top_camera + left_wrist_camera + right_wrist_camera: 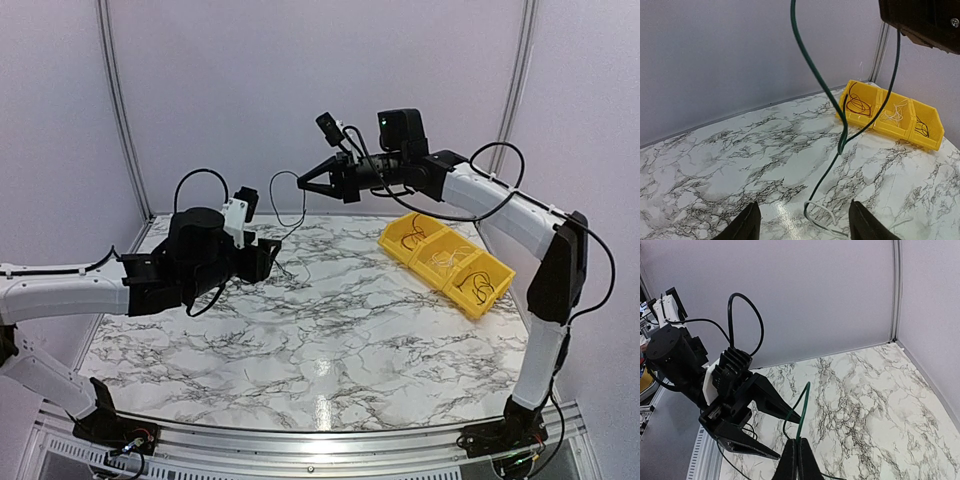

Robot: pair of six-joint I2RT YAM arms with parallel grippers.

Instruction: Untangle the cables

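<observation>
The left arm (60, 295) reaches in low from the left edge, forearm nearly level, the left tool (270, 258) pointing right with its jaws spread wide and gripping nothing. The right arm (545, 260) climbs from its base, bends at the elbow and stretches leftward, carrying the right tool (303, 184) higher, fingers pinched together on one of the cables (805, 55). The two tools face each other, apart.

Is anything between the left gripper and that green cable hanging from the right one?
Nothing visible. The cable, pinched in the shut right gripper, hangs in the air directly in front of the open left gripper. The bin sits farther off, beyond the cable.
</observation>
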